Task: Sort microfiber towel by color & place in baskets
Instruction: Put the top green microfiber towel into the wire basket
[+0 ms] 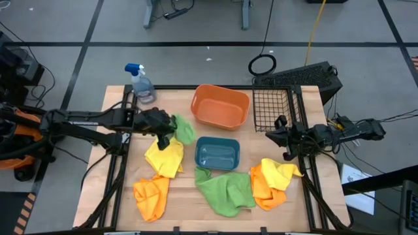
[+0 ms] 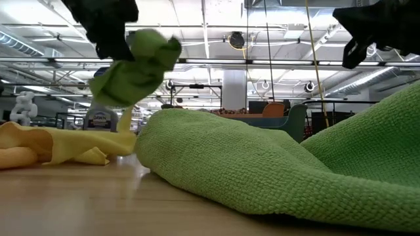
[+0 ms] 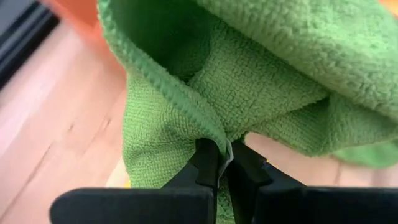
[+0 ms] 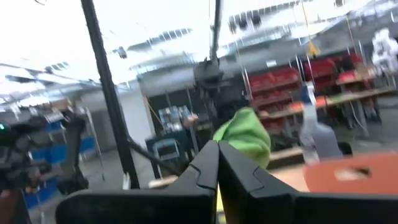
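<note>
My left gripper point(image 1: 170, 128) is shut on a bright green towel point(image 1: 185, 130), held in the air left of the orange tub point(image 1: 220, 106) and above a yellow towel point(image 1: 164, 156). In the low view the towel point(image 2: 134, 65) hangs clear of the table. A second green towel point(image 1: 225, 190) lies below the teal tray point(image 1: 217, 153). An orange towel point(image 1: 151, 196) lies near the front left, and orange and yellow towels point(image 1: 271, 183) lie at the right. My right gripper point(image 4: 217, 152) is shut and holds nothing, raised beside the black wire basket point(image 1: 274, 108). My left gripper pinches a bunched fold of the green towel point(image 3: 217, 134) between its two fingertips point(image 3: 208, 163), several layers together. The fingers come slanting down from the table's left side. The towel hangs slack below and ahead of them, lifted clear of the table.
A clear spray bottle with a blue nozzle point(image 1: 140, 83) stands at the far left corner. The tub, tray and wire basket fill the table's middle and far right. Bare wood shows between the towels along the front edge.
</note>
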You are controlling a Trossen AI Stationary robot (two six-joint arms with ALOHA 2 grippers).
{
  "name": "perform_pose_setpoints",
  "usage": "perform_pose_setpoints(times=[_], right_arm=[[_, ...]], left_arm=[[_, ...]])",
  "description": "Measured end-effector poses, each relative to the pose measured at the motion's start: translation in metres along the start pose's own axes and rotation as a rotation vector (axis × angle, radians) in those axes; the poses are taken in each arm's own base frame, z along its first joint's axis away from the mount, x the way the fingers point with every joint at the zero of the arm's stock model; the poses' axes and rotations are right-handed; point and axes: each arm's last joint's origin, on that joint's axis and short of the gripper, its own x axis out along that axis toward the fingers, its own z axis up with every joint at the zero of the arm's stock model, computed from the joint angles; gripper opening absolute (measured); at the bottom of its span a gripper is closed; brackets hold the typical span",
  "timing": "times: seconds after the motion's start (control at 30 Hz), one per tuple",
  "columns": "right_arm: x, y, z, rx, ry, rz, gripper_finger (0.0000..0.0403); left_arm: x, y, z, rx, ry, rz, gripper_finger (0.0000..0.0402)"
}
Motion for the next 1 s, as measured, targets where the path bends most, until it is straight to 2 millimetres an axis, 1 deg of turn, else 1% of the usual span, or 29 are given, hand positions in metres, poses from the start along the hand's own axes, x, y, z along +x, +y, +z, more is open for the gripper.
perform_pose_setpoints(times=[0.1, 0.23, 0.33, 0.43, 0.53, 0.63, 0.73, 0.83, 0.93, 1.0], right_arm=[[0.003, 0.001, -0.002, 0.004, 0.005, -0.01, 0.0], [0.009, 0.003, -0.012, 0.027, 0.062, -0.031, 0.0], [0.018, 0.007, -0.017, 0.024, 0.113, -0.05, 0.0], [0.033, 0.013, -0.018, 0.001, 0.163, -0.063, 0.0], [0.056, 0.023, -0.017, -0.068, 0.22, -0.055, 0.0], [0.085, 0.036, -0.02, -0.175, 0.296, -0.032, 0.0004], [0.118, 0.053, -0.022, -0.298, 0.343, 0.003, 0.0025], [0.151, 0.071, -0.029, -0.42, 0.382, 0.028, 0.0062], [0.179, 0.091, -0.037, -0.511, 0.433, -0.01, 0.0111], [0.194, 0.104, -0.046, -0.583, 0.473, -0.054, 0.0149]], left_arm=[[-0.002, -0.012, 0.004, 0.024, -0.072, -0.031, 0.002], [-0.001, -0.026, 0.008, 0.066, -0.146, -0.06, 0.002], [0.003, -0.036, 0.011, 0.085, -0.195, -0.063, 0.002], [0.009, -0.046, 0.013, 0.129, -0.23, -0.059, 0.002], [0.018, -0.055, 0.013, 0.155, -0.244, -0.046, 0.002], [0.028, -0.064, 0.014, 0.181, -0.257, -0.043, 0.002], [0.038, -0.073, 0.013, 0.199, -0.257, -0.044, 0.002], [0.049, -0.079, 0.008, 0.218, -0.221, -0.041, 0.002], [0.057, -0.083, 0.003, 0.237, -0.186, -0.035, 0.002], [0.059, -0.084, 0.003, 0.23, -0.184, -0.04, 0.002]])
